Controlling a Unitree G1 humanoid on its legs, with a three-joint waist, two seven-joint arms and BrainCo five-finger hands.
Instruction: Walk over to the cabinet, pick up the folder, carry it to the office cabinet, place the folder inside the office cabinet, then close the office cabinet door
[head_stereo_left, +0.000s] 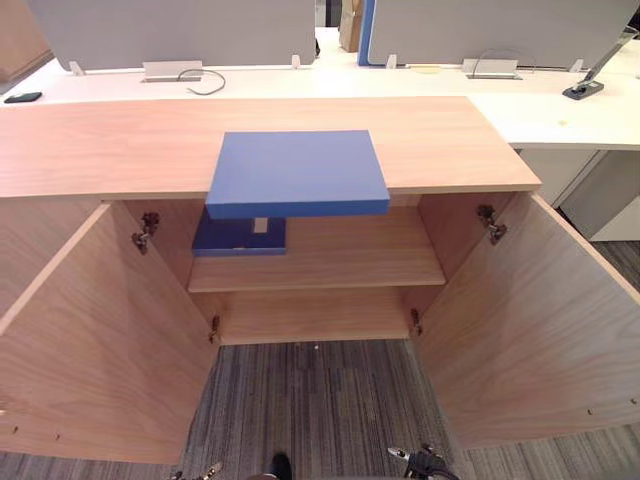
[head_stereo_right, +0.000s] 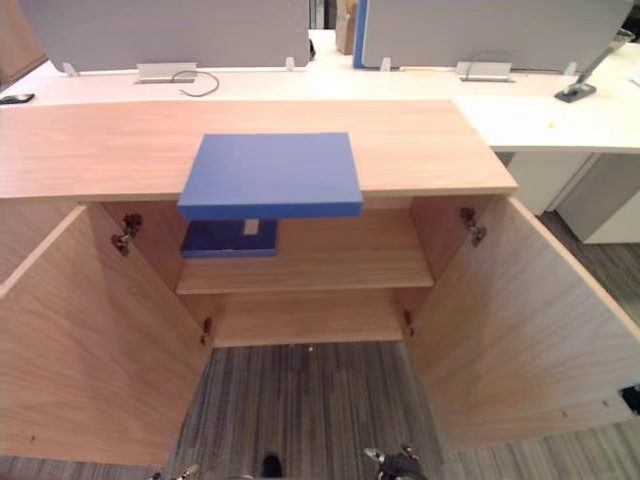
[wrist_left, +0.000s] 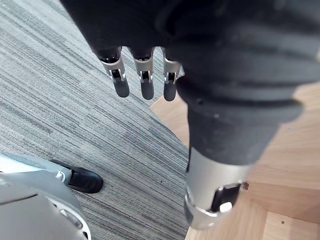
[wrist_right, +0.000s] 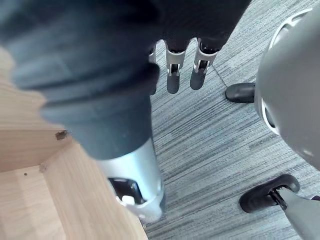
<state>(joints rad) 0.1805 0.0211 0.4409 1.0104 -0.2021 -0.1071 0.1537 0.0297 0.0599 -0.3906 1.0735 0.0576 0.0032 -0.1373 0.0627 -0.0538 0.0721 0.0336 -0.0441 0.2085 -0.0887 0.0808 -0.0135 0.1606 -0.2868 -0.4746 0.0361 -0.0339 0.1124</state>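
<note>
Blue folder (head_stereo_left: 297, 172) laid flat on top of the open wooden cabinet (head_stereo_left: 100, 140), with nothing held by either robot hand.
The folder is set at the middle of the top's near edge and juts out past it, above the upper shelf (head_stereo_left: 340, 255). The left door (head_stereo_left: 90, 340) and right door (head_stereo_left: 540, 320) are swung wide. A darker blue item (head_stereo_left: 240, 237) is seen at the left of that shelf. The left robot hand (wrist_left: 146, 82) and right robot hand (wrist_right: 172, 75) are hung over the grey carpet (head_stereo_left: 310, 400), fingers straight and loose.
</note>
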